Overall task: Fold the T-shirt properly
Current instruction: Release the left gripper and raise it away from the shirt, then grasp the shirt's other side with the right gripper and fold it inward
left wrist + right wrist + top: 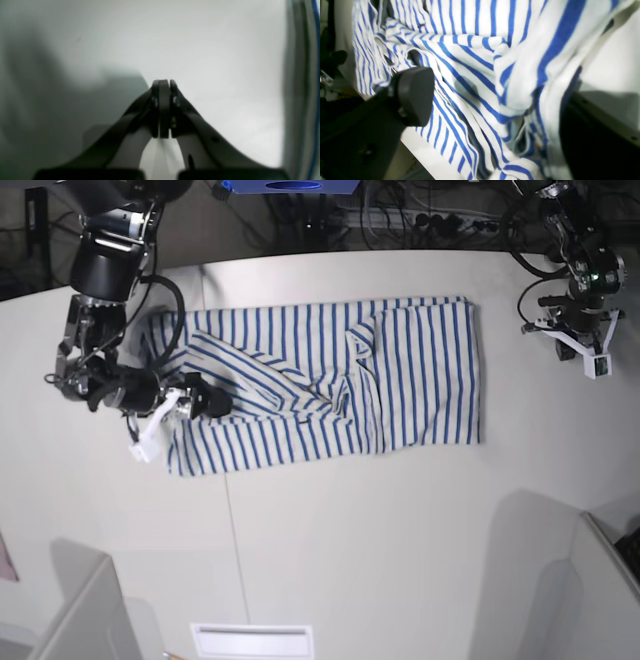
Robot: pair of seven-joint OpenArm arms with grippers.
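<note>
The white cloth T-shirt with thin blue stripes [330,385] lies spread and rumpled across the far half of the pale worktop [380,540], nearer its left edge in the base view; only there is the whole garment seen; the right gripper [178,407] sits at the shirt's left end, its black fingers [413,95] wide apart with bunched cloth between them in its wrist view; the left gripper [163,83], jaws pressed together on nothing, hangs over bare worktop near the far right corner

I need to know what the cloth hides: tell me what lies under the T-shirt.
The T-shirt lies rumpled on the white table, which shows all around it. The right gripper, jaws wide, is at its edge. Anything beneath the bunched folds is covered.
</note>
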